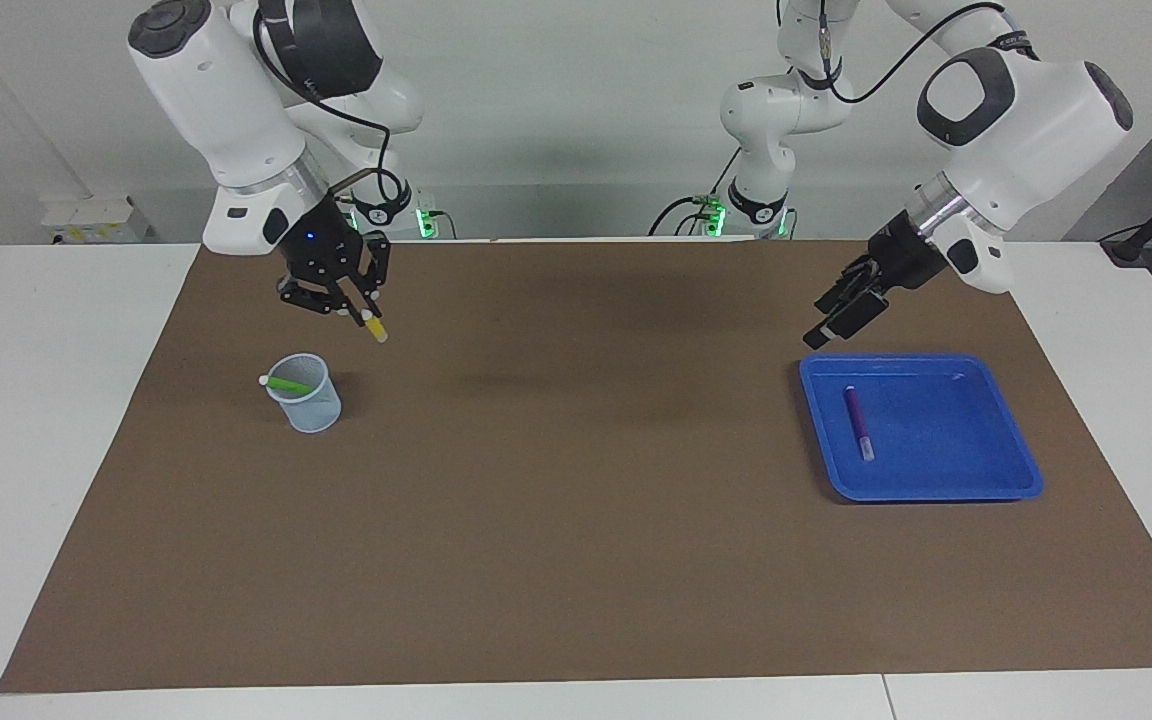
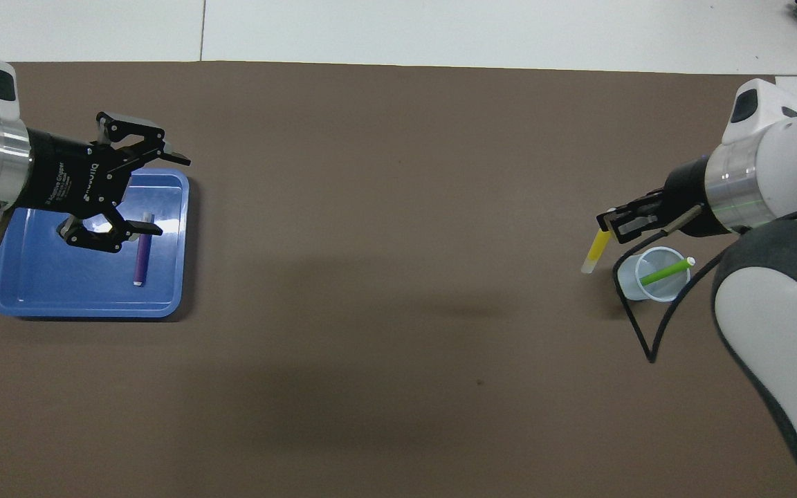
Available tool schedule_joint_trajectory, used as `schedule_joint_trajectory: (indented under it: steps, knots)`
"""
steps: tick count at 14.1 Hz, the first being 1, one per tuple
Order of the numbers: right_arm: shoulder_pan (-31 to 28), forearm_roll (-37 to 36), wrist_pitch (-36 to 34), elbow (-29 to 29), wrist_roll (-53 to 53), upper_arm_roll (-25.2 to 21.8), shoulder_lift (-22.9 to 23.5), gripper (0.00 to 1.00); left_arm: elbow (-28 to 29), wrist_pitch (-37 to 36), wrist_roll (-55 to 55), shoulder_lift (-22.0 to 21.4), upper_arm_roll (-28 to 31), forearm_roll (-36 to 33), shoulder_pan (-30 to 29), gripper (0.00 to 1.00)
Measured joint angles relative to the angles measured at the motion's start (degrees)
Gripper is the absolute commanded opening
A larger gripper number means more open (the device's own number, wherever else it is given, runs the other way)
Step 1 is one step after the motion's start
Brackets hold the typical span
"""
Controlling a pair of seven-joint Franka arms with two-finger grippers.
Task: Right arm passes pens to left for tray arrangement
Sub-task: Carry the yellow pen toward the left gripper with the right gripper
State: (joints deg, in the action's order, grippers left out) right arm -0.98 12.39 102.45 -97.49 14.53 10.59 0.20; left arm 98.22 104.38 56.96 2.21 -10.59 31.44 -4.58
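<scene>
My right gripper (image 1: 359, 308) (image 2: 611, 223) is shut on the upper end of the yellow pen (image 1: 376, 331) (image 2: 596, 250). The pen hangs slanted in the air over the brown mat, just beside the cup. The green pen (image 1: 288, 383) (image 2: 665, 271) leans inside that cup. At the left arm's end of the table, the purple pen (image 1: 857, 420) (image 2: 141, 256) lies flat in the blue tray (image 1: 936, 490) (image 2: 87, 310). My left gripper (image 1: 833, 325) (image 2: 171, 196) hovers open and empty above the tray, clear of the purple pen.
A small translucent cup (image 1: 308, 405) (image 2: 637, 285) stands on the mat at the right arm's end. The brown mat (image 1: 576, 520) covers most of the white table. A black cable (image 2: 637, 332) from the right arm loops over the mat by the cup.
</scene>
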Motion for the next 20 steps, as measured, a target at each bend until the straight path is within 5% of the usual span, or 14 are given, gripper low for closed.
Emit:
schedule_joint_trajectory:
  steps: [6, 16, 20]
  knots:
    - [5.7, 12.0, 5.0, -2.0, -30.3, 0.4, -0.2, 0.0, 6.0, 10.2, 22.0, -3.5, -0.1, 2.2, 5.9, 1.0]
    - [18.4, 23.9, 38.8, -16.1, -63.6, 0.6, -3.8, 0.0, 14.0, 19.7, 42.1, -7.2, -0.2, 5.2, 13.8, 0.99]
    - [21.3, 24.7, 44.2, -18.6, -66.7, 0.7, -3.9, 0.0, 15.2, 19.9, 48.1, -8.5, -0.1, 5.2, 14.6, 0.99]
